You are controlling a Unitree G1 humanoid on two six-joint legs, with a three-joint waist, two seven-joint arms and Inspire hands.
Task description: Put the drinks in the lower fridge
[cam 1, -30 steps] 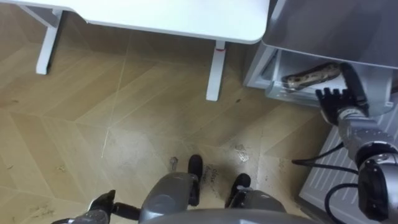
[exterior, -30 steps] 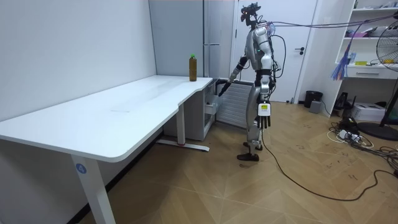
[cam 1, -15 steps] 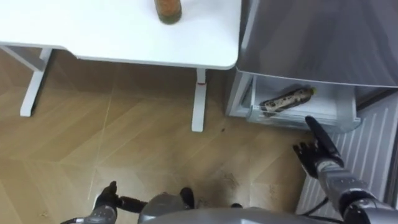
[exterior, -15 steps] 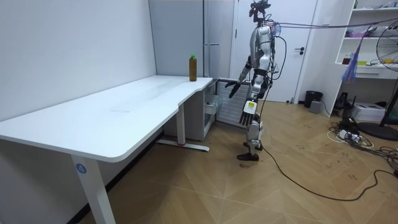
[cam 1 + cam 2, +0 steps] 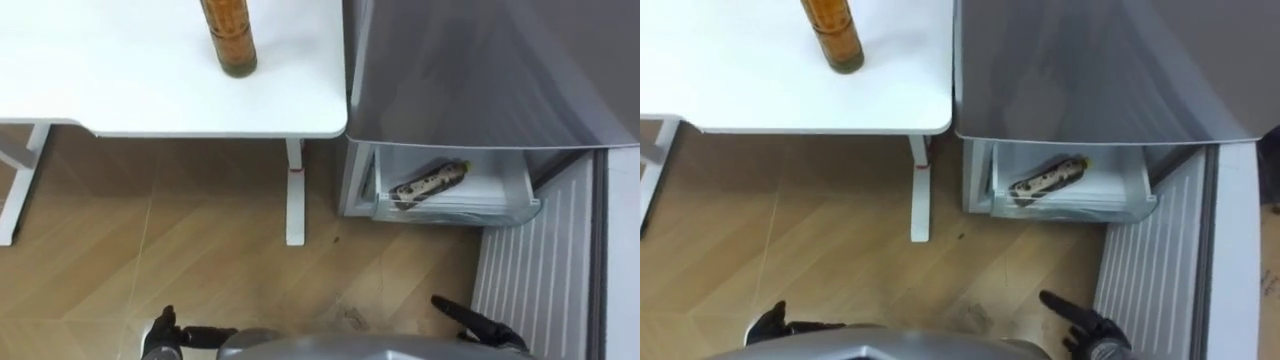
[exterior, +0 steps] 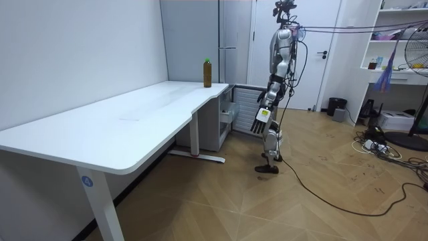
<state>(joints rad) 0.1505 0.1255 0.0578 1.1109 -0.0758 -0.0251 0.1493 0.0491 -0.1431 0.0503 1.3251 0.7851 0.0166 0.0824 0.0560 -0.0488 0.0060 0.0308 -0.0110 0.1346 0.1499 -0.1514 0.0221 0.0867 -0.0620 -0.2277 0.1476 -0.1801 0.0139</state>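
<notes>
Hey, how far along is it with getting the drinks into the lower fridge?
Done: one bottle lies in the fridge's open drawer. In hand: nothing; the right hand is open and low, and the left hand is low too, with no bottle. Left: the second bottle stands on the table and has to go in; the drawer needs closing.

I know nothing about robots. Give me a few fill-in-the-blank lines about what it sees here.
The upright bottle stands on the white ____.
The other bottle lies inside the fridge's open ____.
The robot's right hand holds ____.
Missing: table; drawer; nothing.
</notes>
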